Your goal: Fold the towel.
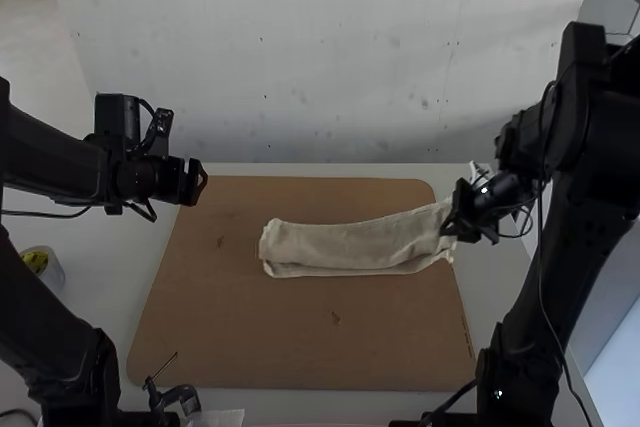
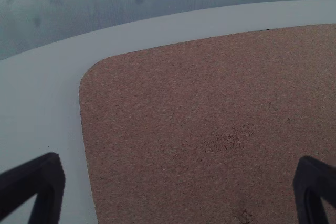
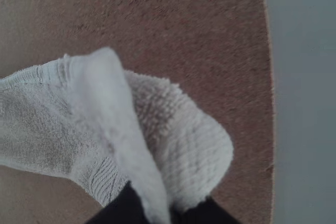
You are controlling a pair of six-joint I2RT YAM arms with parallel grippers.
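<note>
"How far along is the towel (image 1: 345,246)?"

"Partway, I'd say. It lies on the board (image 1: 250,332) as a long, narrow strip, with a lower layer peeping out along its near edge, so I take the lengthwise fold as done. The strip is at full length, so bringing one end over the other looks like what's left, then perhaps some straightening"

"And the grippers?"

"The right gripper (image 1: 455,225) is closed on the towel's right end, pinching up a bunch of cloth. The left gripper (image 2: 181,167) has its fingers wide apart with nothing between them, over the board's far left part, well apart from the towel"

"What can't you make out?"

"How many layers the right gripper has hold of: the raised cloth hides most of its fingertips in the right wrist view, and the nearest part is blurred. The towel's other end is cut off there. In the high view the right gripper covers some of the held end, and I can't count the layers inside the strip either"
</note>
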